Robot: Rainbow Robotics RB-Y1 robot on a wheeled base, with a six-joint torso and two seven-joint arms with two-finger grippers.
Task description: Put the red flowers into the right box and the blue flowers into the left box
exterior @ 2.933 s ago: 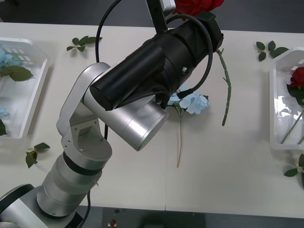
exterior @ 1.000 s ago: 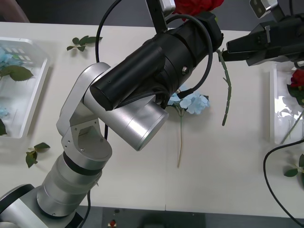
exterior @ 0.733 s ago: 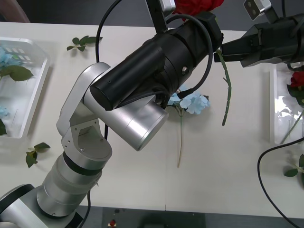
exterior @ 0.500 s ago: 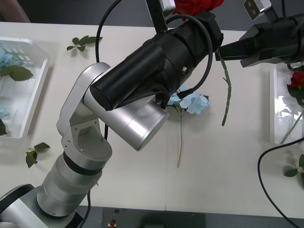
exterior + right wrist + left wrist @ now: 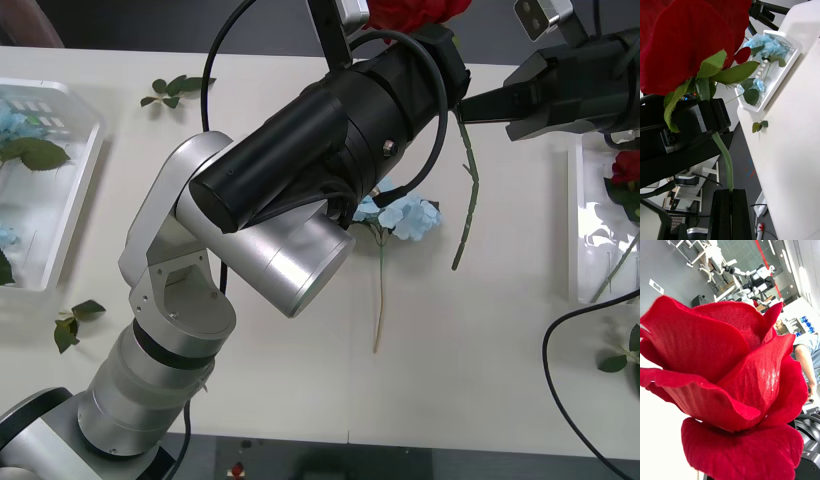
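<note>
While my right claw (image 5: 730,210) pinches its black fingers closed on the thin green stem of a deep red artificial rose (image 5: 461,190), my left claw (image 5: 452,62) sits at the bloom end; I cannot tell its opening. Below lies a pale blue hydrangea cluster (image 5: 408,215) on the white counter (image 5: 480,350). Left translucent tray (image 5: 60,225) holds blue flowers; right tray (image 5: 580,230) holds a rose.

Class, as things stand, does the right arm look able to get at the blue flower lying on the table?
Probably not yet: the right gripper is shut on the red rose's stem, so its jaws are occupied. The blue flower lies partly under the left arm.
</note>
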